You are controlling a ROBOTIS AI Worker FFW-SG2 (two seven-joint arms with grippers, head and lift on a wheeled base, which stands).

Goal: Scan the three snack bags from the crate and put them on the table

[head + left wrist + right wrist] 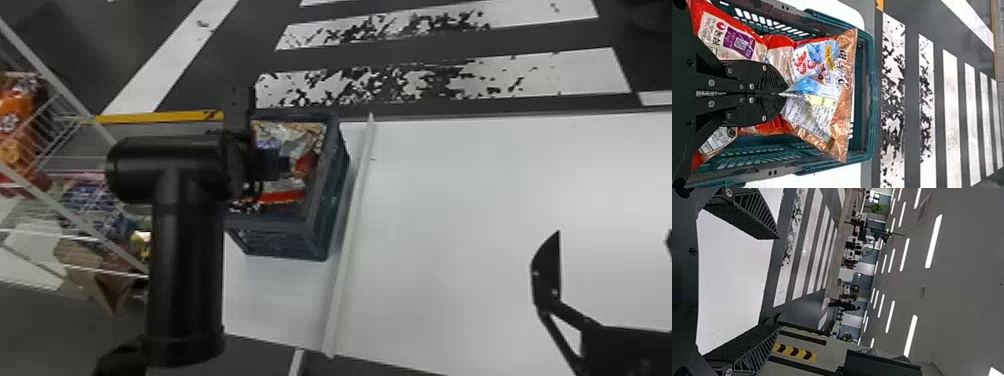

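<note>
With the bags' lower parts hidden (their full count is hard to make out), the left gripper (285, 166) clamps one snack bag (822, 58) inside the single crate (320, 187), sealed edge toward the far wall, long axis roughly lengthwise, while the right gripper (614, 239) stands spread over the worktop (465, 210).

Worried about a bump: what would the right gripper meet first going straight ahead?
The way beyond the right gripper looks free over the table, as far as its wrist view shows, though depth is unclear.
</note>
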